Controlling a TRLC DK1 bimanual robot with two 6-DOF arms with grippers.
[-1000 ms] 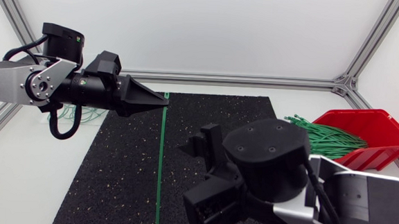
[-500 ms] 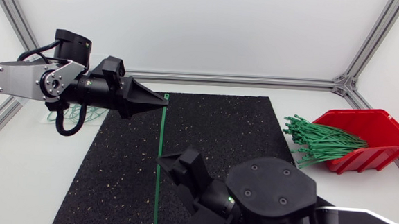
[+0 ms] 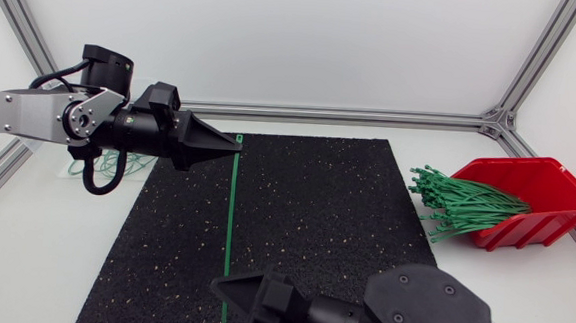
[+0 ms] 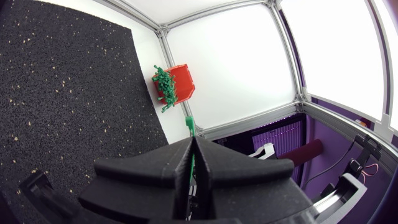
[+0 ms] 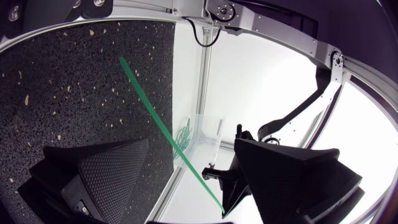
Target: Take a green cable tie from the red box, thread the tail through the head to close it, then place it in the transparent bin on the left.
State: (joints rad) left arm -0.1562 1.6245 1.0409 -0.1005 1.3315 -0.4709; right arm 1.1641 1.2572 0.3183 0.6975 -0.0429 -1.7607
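Observation:
My left gripper is shut on the head end of a green cable tie, which stretches out over the black mat. In the left wrist view the tie's head pokes out past the closed fingers. My right gripper is low at the near edge, open, by the tie's tail. In the right wrist view the tie runs between the two spread fingers without touching them. The red box holds several green ties at the right. The transparent bin stands left of the mat.
Aluminium frame posts border the white table. The left arm's black cable loops near the bin. Loose green ties show in the bin behind the left arm. The red box is far ahead of the left gripper.
My right arm has drawn back toward the near edge, its open gripper moving along the outstretched tie to its tail. The left gripper has stayed nearly in place, still gripping the head.

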